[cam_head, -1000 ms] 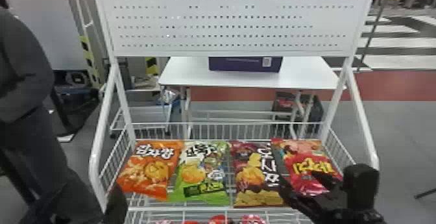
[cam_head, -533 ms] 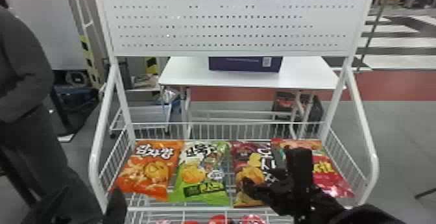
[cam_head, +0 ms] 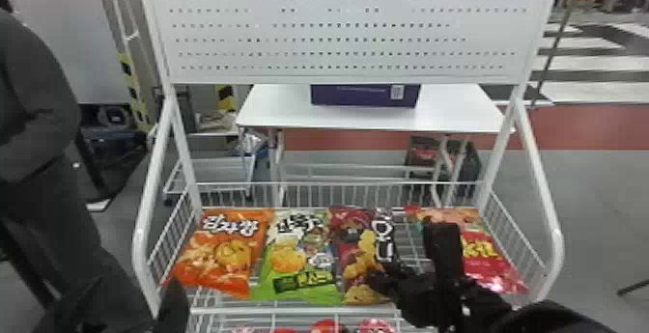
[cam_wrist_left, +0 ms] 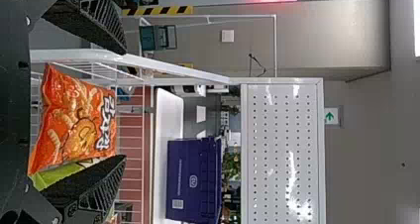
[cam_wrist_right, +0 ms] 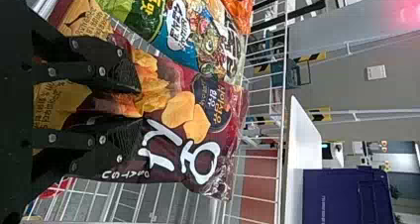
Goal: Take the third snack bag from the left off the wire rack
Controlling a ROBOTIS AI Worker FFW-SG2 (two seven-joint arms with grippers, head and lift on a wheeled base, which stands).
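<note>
- The wire rack (cam_head: 338, 194) is white, with a low mesh wall around its shelf and a perforated back panel (cam_head: 338, 28) rising above it.
- Beyond the rack is a grey floor (cam_head: 594, 201) with a red strip (cam_head: 579, 124) across it. A white table (cam_head: 367, 112) stands there and carries a dark blue box (cam_head: 364, 95).
- Four bags lie flat in a row on the shelf: an orange bag (cam_head: 222, 255), a green bag (cam_head: 299, 259), the dark red third snack bag (cam_head: 357, 245) and a red bag (cam_head: 483, 255).
- The right gripper (cam_wrist_right: 141, 107) is over the third snack bag, its two fingers (cam_wrist_right: 111, 70) parted.
- The bag's printed face fills the gap between the fingers and runs on past their tips.
- Whether the pads actually press on the foil is hard to tell; they look close to it or just on it.
- The green bag lies just outside one finger, its edge against the third bag. The red bag is on the other finger's side, partly behind the black wrist in the head view.
- The left gripper (cam_wrist_left: 124, 102) sits low at the rack's front corner with its fingers spread wide.
- The orange bag shows in the gap between the left fingers, farther off, with a sliver of green next to it.
- Small red items (cam_head: 328, 327) lie on a lower tier under the shelf, too cropped to name.
</note>
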